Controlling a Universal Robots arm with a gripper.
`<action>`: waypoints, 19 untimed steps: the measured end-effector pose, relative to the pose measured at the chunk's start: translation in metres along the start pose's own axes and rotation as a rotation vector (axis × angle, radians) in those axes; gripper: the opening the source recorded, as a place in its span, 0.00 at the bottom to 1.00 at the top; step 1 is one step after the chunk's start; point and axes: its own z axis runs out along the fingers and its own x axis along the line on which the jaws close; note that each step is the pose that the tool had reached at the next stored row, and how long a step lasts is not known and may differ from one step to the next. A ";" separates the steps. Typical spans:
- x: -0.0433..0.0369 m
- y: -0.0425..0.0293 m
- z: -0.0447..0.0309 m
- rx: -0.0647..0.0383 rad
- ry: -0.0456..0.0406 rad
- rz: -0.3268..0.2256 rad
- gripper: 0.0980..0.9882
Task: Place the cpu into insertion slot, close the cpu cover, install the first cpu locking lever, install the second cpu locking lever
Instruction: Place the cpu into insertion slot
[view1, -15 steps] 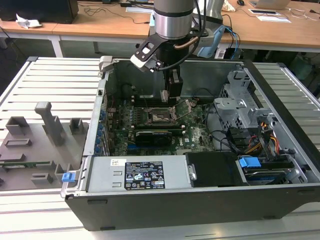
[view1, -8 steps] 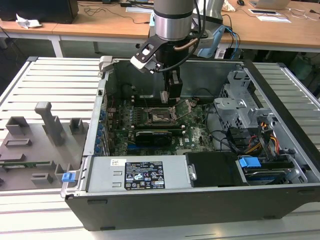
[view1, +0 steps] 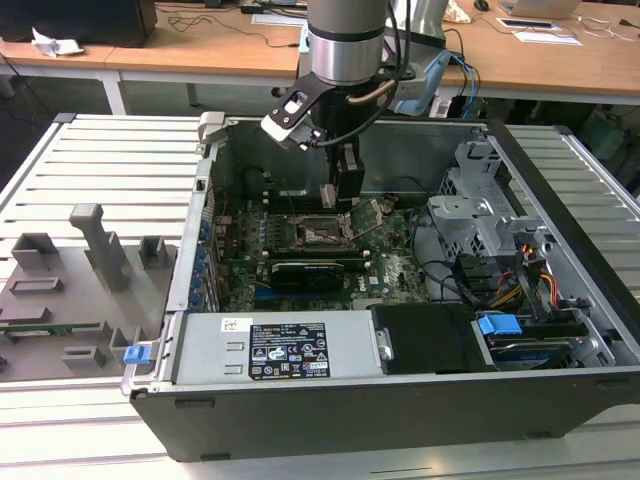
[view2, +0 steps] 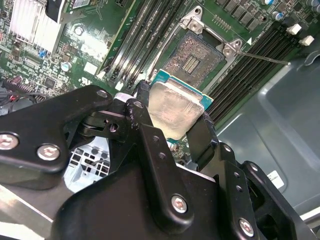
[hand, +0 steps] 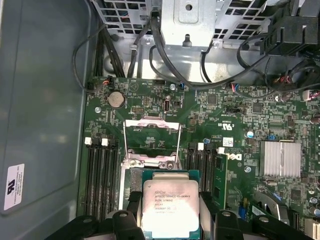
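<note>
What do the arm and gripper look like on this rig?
The arm is a silver-grey cylinder with a dark band. Black cables run down its side, and a pale grey and black box is mounted at the wrist. The gripper is matt black, with angular linkage fingers fastened by round silver screws.

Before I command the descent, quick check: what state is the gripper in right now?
The gripper: mostly open, holding the cpu by its edges. The cpu is not yet seated, and the insertion slot is empty.

Silver-grey arm (view1: 345, 40), black cable (view1: 397, 60) alongside, black tool (view2: 175, 107) (silver screw heads (view2: 179, 202) on its links)
</note>
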 end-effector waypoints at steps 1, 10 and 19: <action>0.0000 -0.0001 0.0009 0.000 0.0000 0.000 0.50; -0.0001 -0.0004 0.0042 0.001 -0.0001 0.000 0.50; -0.0002 -0.0006 0.0075 0.001 0.0000 0.000 0.50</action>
